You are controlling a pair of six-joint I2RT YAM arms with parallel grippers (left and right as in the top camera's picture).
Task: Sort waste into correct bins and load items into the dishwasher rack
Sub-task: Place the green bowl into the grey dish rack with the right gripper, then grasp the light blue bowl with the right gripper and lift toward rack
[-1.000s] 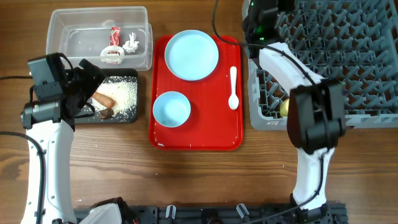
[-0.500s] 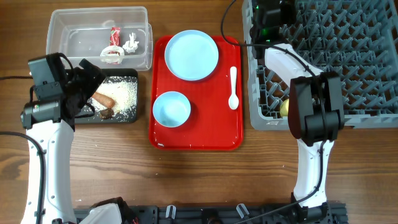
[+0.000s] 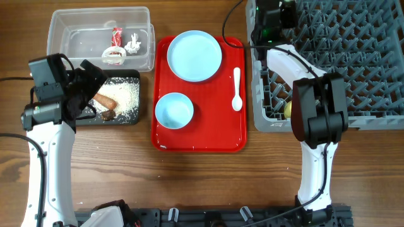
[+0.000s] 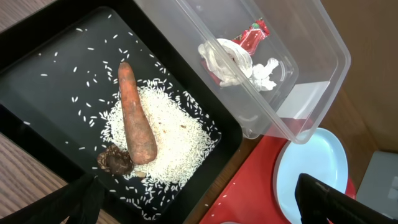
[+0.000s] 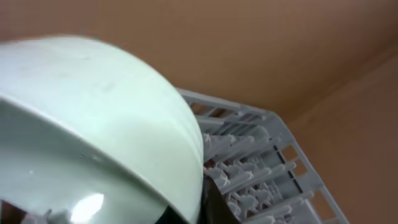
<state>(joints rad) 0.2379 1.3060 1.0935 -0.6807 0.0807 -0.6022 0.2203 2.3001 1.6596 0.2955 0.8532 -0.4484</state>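
My right gripper (image 3: 276, 14) hangs over the far left corner of the grey dishwasher rack (image 3: 366, 69). It is shut on a pale green bowl (image 5: 93, 124), which fills most of the right wrist view, with rack tines behind it. My left gripper (image 4: 199, 208) is open above the black tray (image 4: 37, 93) of rice, nothing between its fingers. On that rice lie a carrot (image 4: 134, 115) and a brown lump (image 4: 115, 160). On the red tray (image 3: 202, 135) sit a blue plate (image 3: 196, 55), a blue bowl (image 3: 173, 110) and a white spoon (image 3: 237, 88).
A clear plastic bin (image 3: 63, 38) at the far left holds a red wrapper and crumpled white paper (image 3: 120, 45). A yellowish round item (image 3: 288, 110) sits in the rack's near left corner. Loose rice grains lie on the red tray's edge.
The right gripper has moved down and nearer over the rack's corner with the bowl. The left arm has not moved.
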